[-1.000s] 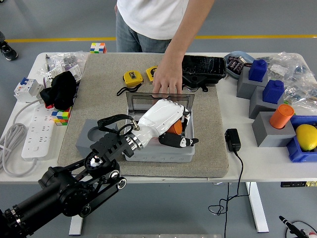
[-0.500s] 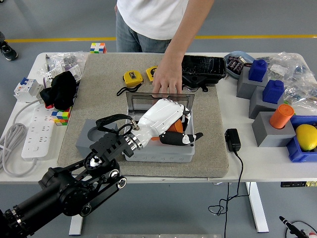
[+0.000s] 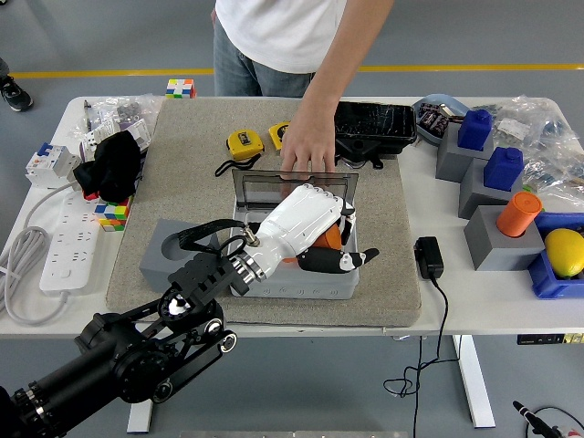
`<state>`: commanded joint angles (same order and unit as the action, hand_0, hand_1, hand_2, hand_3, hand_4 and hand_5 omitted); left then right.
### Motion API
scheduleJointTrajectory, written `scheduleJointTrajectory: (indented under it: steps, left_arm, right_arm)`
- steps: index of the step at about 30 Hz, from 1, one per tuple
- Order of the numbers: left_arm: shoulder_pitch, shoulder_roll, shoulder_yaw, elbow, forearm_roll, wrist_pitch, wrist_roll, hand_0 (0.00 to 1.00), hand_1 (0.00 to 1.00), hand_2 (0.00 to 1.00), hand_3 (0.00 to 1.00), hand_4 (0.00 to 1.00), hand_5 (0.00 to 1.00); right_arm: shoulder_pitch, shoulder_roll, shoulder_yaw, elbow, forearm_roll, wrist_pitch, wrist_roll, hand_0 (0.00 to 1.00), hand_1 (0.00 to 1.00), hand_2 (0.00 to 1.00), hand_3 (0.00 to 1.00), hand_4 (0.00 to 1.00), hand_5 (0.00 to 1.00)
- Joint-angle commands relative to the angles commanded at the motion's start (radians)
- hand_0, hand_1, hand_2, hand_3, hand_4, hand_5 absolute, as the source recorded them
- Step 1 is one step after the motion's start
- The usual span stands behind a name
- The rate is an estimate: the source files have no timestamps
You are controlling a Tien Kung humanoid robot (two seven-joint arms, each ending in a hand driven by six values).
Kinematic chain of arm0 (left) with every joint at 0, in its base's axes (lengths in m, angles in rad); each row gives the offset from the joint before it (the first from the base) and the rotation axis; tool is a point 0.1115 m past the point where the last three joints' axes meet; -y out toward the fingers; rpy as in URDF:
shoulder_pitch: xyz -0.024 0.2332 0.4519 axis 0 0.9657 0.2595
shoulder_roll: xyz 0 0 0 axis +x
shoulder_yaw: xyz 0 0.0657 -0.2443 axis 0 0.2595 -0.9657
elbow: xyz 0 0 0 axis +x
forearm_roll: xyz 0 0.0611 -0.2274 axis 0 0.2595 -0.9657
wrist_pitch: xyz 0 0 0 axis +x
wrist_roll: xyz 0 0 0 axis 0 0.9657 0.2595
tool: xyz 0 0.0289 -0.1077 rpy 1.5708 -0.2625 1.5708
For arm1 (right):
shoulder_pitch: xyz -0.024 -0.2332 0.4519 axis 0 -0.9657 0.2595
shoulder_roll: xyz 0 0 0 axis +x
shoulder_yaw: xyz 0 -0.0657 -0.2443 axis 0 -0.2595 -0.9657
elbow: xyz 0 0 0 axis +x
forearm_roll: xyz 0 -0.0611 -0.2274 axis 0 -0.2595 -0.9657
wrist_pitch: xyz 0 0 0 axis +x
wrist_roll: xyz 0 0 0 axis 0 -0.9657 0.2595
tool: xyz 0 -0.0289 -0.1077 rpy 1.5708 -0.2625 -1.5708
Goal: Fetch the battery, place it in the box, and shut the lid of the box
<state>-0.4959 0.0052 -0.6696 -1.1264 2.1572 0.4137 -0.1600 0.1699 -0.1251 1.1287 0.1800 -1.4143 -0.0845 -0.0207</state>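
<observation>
Grey box (image 3: pixel 301 285) sits centre frame on tan mat (image 3: pixel 182 192), clear lid (image 3: pixel 274 187) standing up at far side. Left hand (image 3: pixel 306 224) reaches down into box, fingers (image 3: pixel 339 262) curled around orange battery (image 3: pixel 330 236), battery mostly hidden, inside box opening. Person's hand (image 3: pixel 308 146) rests on lid's top edge. Right of frame: orange cylinder (image 3: pixel 518 214) standing in grey block, yellow lemon (image 3: pixel 564 251) in blue tray (image 3: pixel 552 283) on white surface (image 3: pixel 474 301).

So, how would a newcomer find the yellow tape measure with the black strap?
Start at the grey felt mat. On its far part, left of the person's hand, lies the yellow tape measure. Unlike its half-hidden twin, a black strap trails from it.
</observation>
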Motion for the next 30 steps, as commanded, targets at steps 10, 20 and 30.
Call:
scheduleJointTrajectory:
  steps: [10, 20, 30]
  left_arm:
    - [-0.045, 0.028, 0.076, 0.023, -0.035, 0.050, -0.045, 0.162, 0.140, 0.170, 0.182, 0.618, 0.623]
    - [-0.070, 0.015, 0.051, 0.088, -0.146, 0.020, -0.066, 0.162, 0.135, 0.168, 0.178, 0.548, 0.555]
    - [-0.097, 0.003, 0.076, 0.132, -0.152, 0.023, -0.073, 0.158, 0.132, 0.164, 0.174, 0.533, 0.525]
  right_arm:
    - [0.002, 0.001, -0.006, 0.000, 0.009, 0.000, 0.002, 0.847, 0.780, 0.762, 0.814, 0.998, 0.998]
    - [0.002, 0.002, 0.009, 0.000, -0.005, 0.001, -0.001, 0.846, 0.780, 0.762, 0.814, 0.998, 0.998]
    - [0.007, 0.002, 0.002, 0.000, 0.004, 0.000, 0.001, 0.848, 0.780, 0.762, 0.814, 0.998, 0.998]
